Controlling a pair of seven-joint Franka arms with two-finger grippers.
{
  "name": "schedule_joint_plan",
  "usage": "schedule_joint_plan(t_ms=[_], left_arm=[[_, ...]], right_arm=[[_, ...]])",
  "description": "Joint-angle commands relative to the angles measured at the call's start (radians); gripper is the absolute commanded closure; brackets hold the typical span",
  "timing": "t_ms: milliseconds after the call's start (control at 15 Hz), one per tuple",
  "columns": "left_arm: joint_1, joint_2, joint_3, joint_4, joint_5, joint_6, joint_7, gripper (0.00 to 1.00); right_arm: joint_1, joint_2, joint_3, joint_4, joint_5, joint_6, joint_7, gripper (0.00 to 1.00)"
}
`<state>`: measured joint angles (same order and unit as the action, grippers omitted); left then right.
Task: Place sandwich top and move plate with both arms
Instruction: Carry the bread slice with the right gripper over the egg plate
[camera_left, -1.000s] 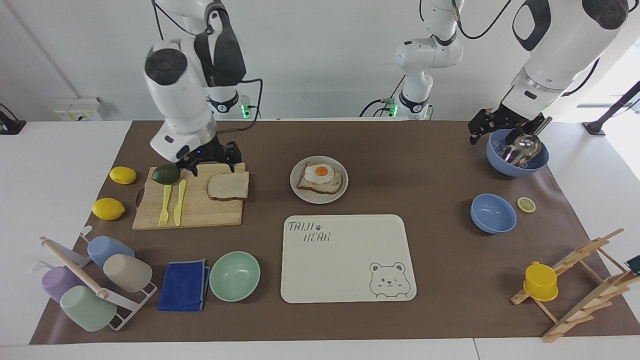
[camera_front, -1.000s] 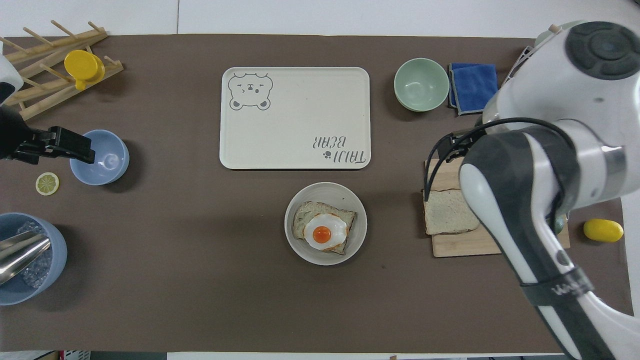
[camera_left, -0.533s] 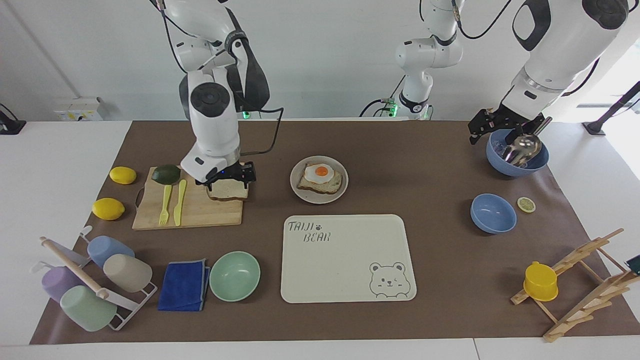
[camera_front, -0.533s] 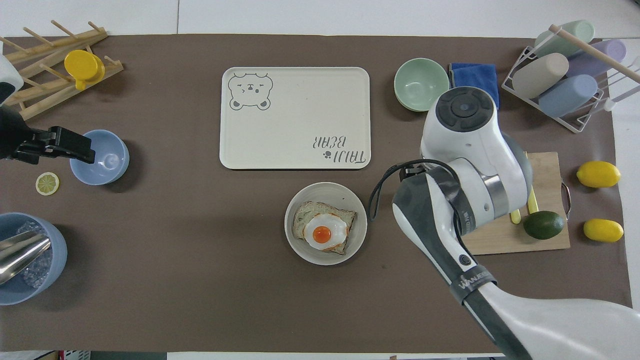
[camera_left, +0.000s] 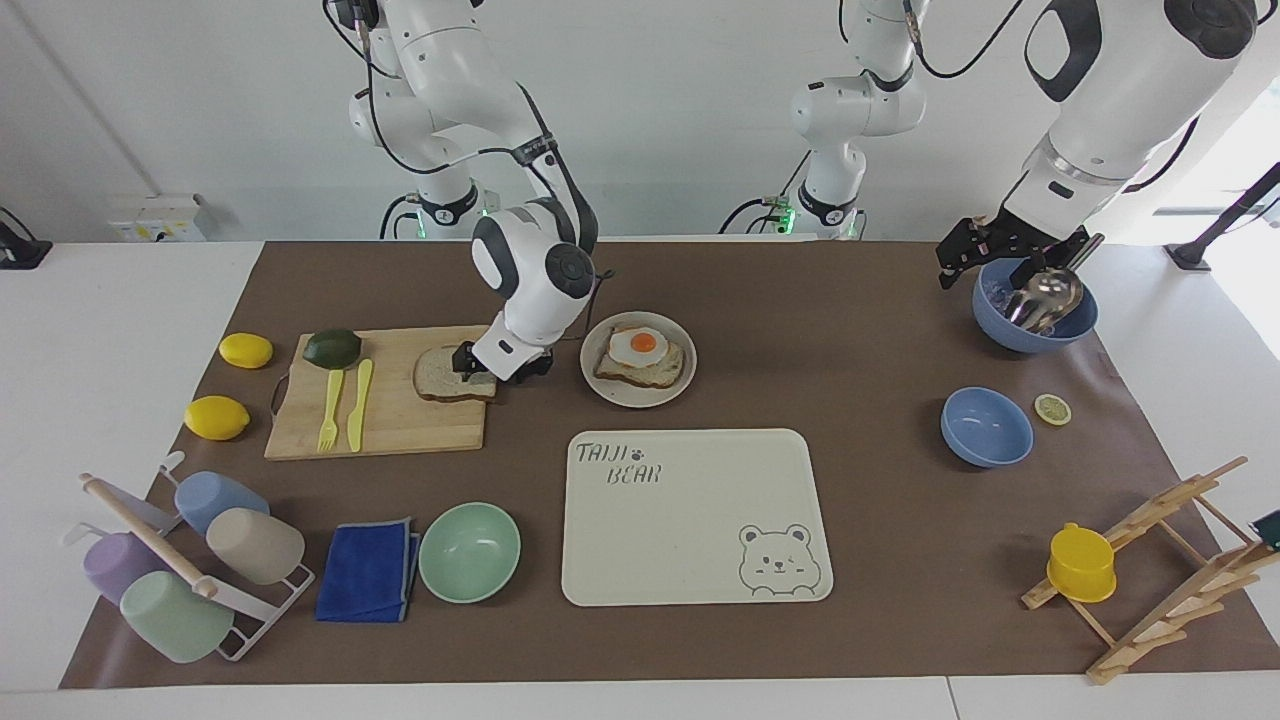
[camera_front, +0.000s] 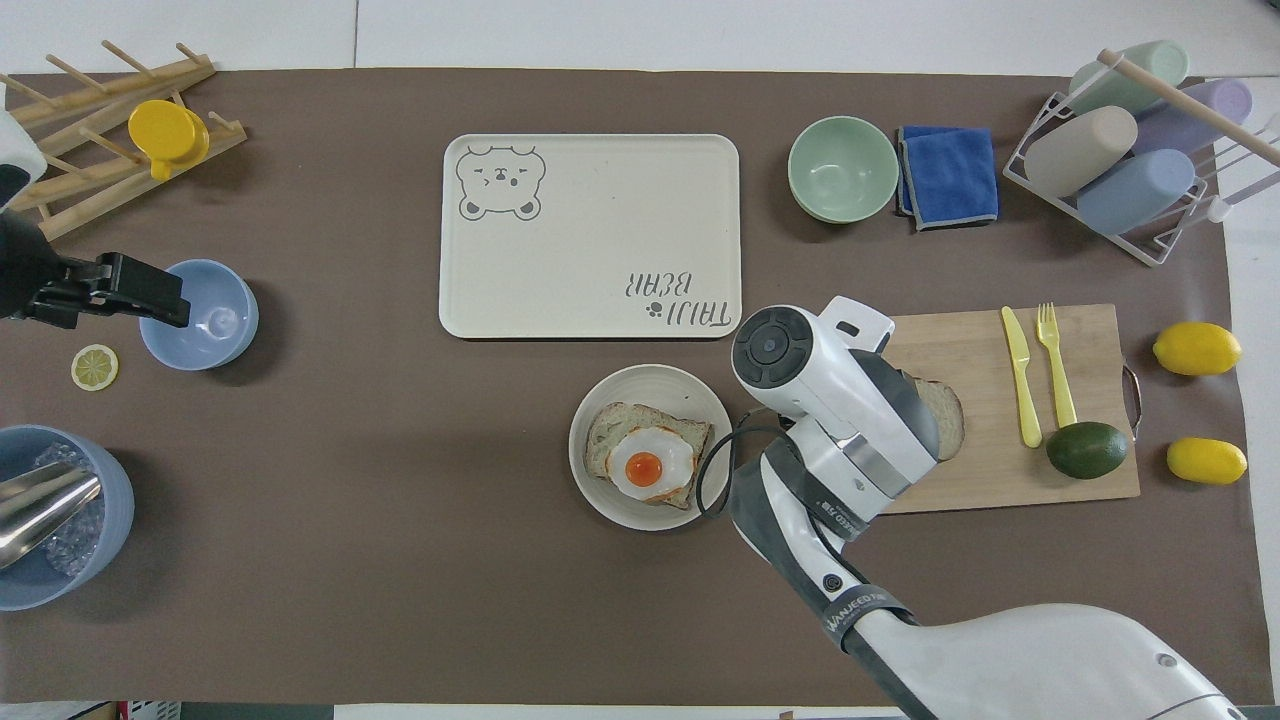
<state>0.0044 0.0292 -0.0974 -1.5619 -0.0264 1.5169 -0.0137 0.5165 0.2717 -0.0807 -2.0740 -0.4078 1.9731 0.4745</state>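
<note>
The sandwich top (camera_left: 443, 375) is a plain bread slice lying flat on the wooden cutting board (camera_left: 400, 425), at the board's end beside the plate. In the overhead view only its edge (camera_front: 950, 415) shows past the right arm. The plate (camera_left: 598, 385) is round and beige-grey and carries a toasted slice with a fried egg (camera_left: 641, 346); it also shows in the overhead view (camera_front: 600, 495). My right gripper (camera_left: 497, 362) is open and low at the slice's plate-side end. My left gripper (camera_left: 985, 262) is open and waits over the smaller, empty blue bowl.
A cream bear tray (camera_left: 690, 520) lies farther from the robots than the plate. A mint-green bowl (camera_left: 469, 551) and a blue cloth (camera_left: 367, 570) lie beside it. An avocado (camera_left: 332, 347), a yellow fork and a knife (camera_left: 343, 405) are on the board. Lemons, a cup rack, a second blue bowl (camera_left: 986, 427) and a wooden rack stand around.
My right arm has swung from the board's avocado end across the slice to its plate-side end and come down low. The slice, the plate and my left arm have not moved.
</note>
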Motion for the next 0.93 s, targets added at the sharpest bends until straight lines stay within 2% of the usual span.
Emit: schedule_joint_plan(t_ms=[0, 133, 200, 333, 400, 600, 867], left_arm=[[0.011, -0.014, -0.010, -0.010, 0.014, 0.002, 0.011, 0.00], [0.011, -0.014, -0.010, -0.010, 0.016, 0.002, 0.011, 0.00], [0.011, -0.014, -0.010, -0.010, 0.016, 0.002, 0.011, 0.00], [0.011, -0.014, -0.010, -0.010, 0.016, 0.002, 0.011, 0.00], [0.011, -0.014, -0.010, -0.010, 0.014, 0.002, 0.011, 0.00], [0.011, -0.014, -0.010, -0.010, 0.014, 0.002, 0.011, 0.00], [0.011, -0.014, -0.010, -0.010, 0.016, 0.002, 0.011, 0.00]], right_arm=[[-0.009, -0.028, 0.004, -0.034, -0.039, 0.009, 0.004, 0.19], [-0.006, -0.029, 0.004, -0.034, -0.039, -0.008, 0.001, 0.36], [-0.003, -0.029, 0.004, -0.032, -0.042, -0.017, -0.002, 0.57], [-0.003, -0.028, 0.004, -0.025, -0.048, -0.025, -0.007, 0.93], [-0.001, -0.026, 0.006, -0.018, -0.048, -0.025, -0.007, 1.00], [0.019, -0.017, 0.013, 0.073, -0.040, -0.088, -0.013, 1.00], [0.153, 0.038, 0.053, 0.311, 0.029, -0.239, -0.016, 1.00]])
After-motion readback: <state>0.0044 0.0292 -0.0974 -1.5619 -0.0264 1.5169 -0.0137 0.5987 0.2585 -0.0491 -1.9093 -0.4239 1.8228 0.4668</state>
